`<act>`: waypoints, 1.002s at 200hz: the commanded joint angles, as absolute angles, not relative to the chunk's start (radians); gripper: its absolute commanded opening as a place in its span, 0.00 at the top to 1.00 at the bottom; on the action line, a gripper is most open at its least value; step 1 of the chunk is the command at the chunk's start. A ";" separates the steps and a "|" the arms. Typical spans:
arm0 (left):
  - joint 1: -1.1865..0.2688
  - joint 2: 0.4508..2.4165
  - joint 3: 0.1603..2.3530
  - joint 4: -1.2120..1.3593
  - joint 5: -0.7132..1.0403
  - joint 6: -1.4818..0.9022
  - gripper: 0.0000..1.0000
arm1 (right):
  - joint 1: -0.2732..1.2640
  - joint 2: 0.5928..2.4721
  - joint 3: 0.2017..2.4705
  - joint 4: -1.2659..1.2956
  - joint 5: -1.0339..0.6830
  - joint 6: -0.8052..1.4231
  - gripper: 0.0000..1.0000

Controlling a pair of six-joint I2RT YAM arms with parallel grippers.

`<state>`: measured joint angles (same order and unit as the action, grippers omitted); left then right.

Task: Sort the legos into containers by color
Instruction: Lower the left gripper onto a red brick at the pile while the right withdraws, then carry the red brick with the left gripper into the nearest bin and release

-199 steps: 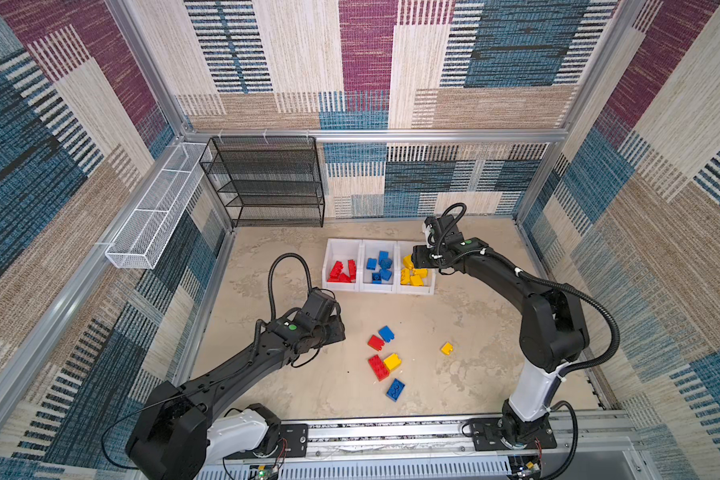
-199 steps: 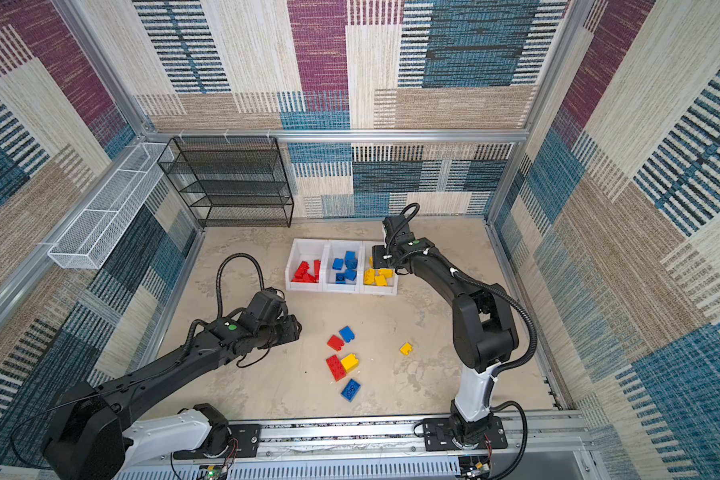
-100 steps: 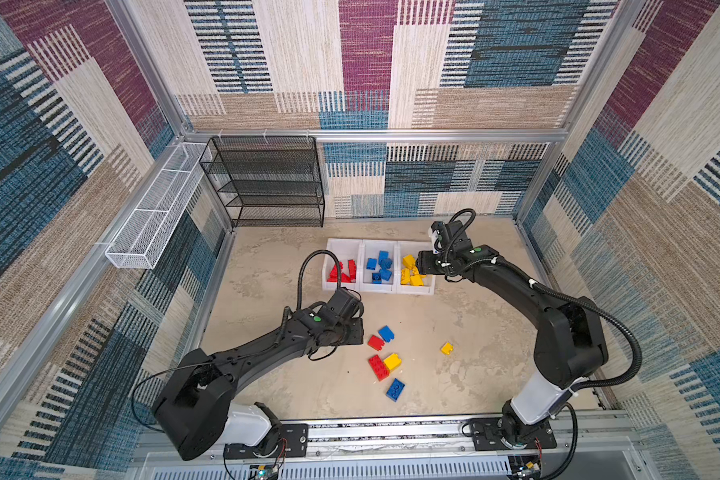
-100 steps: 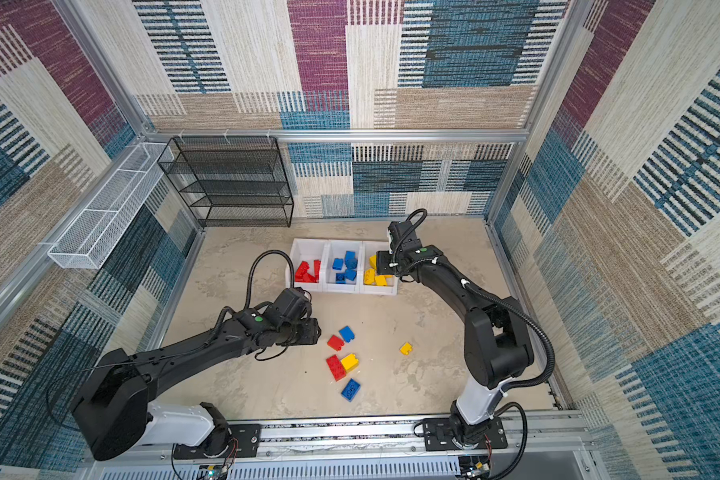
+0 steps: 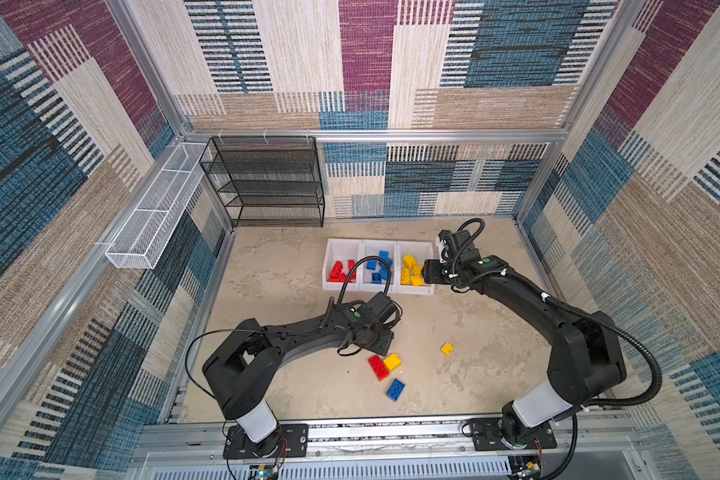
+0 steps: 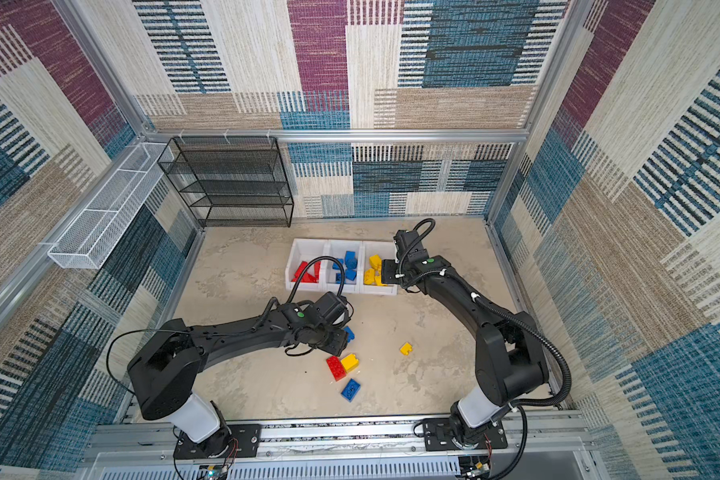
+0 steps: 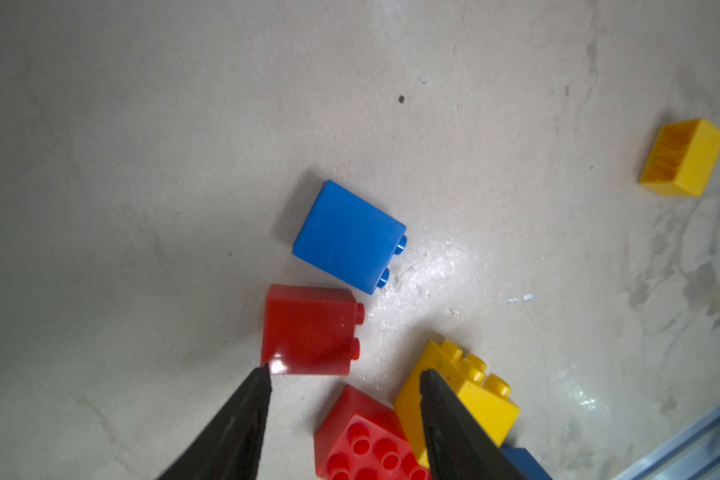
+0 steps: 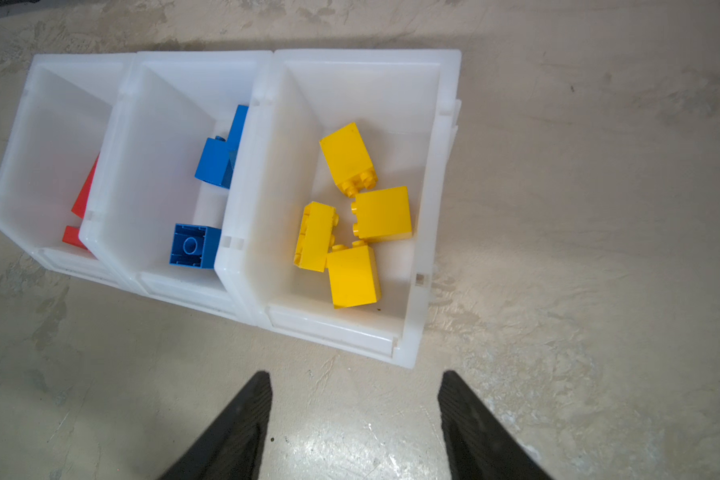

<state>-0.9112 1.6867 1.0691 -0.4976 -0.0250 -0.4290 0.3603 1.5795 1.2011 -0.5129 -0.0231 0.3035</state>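
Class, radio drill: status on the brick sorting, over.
Left gripper open, at square red brick. Right gripper open, empty, by yellows' bin. Six bricks unsorted. Nothing in the way.

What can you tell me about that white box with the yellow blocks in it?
The yellow-brick bin is a rectangular tub of milky white, see-through plastic with a low-cut front. It stands upright on the beige table at one end of a row of three, its side against the blue-brick bin. Four yellow bricks lie loose inside.
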 commanded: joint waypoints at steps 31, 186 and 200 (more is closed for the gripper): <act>-0.930 1.767 1.129 -0.584 -0.119 -0.321 0.39 | 0.362 1.546 1.186 -0.498 0.000 0.316 0.33; -0.930 1.830 1.156 -0.584 -0.164 -0.288 0.62 | 0.362 1.540 1.172 -0.500 0.002 0.325 0.33; -0.930 1.829 1.155 -0.582 -0.169 -0.291 0.68 | 0.362 1.539 1.171 -0.501 0.001 0.325 0.33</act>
<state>-0.9302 1.8359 1.1557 -0.5800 -0.1371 -0.3141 0.3607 1.5425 1.1694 -0.5152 -0.0036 0.3141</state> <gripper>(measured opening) 0.358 0.665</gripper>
